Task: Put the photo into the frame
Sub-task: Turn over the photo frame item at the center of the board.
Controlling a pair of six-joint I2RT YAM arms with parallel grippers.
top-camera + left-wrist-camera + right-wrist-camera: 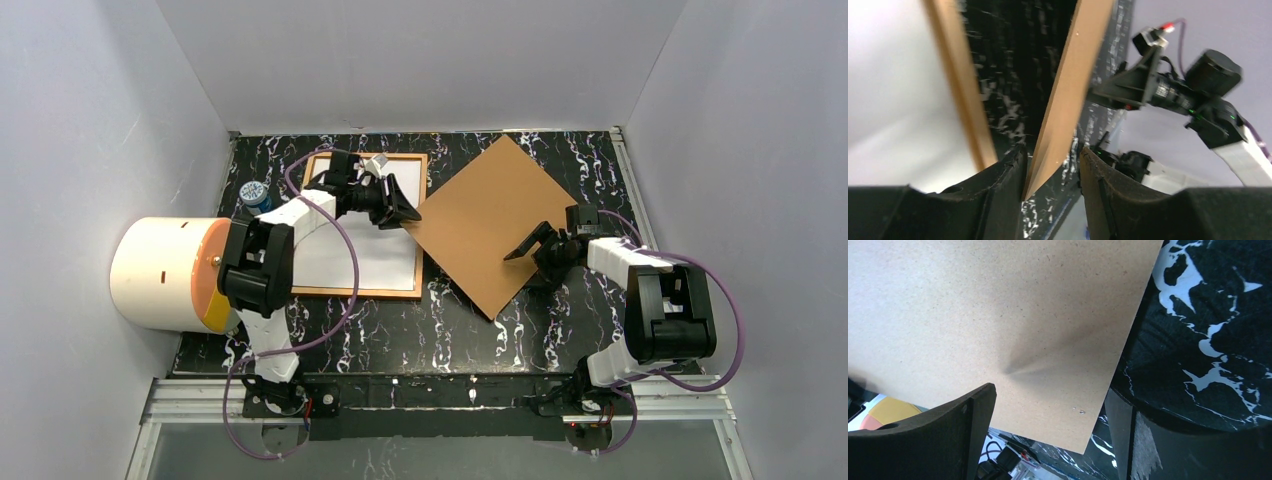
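Photo (385,255) sat white side up inside the frame (360,292); backing board (490,215) next.
My left pincer (1050,155) straddled its corner, jaws apart; right pincer (1048,405) spread open above. I reckoned it needed squaring first.

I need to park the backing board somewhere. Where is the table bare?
The table is bare along the near strip between the frame and the arm bases, and in the far right corner beyond the backing board. The middle is crowded: left gripper and right gripper flank the board.
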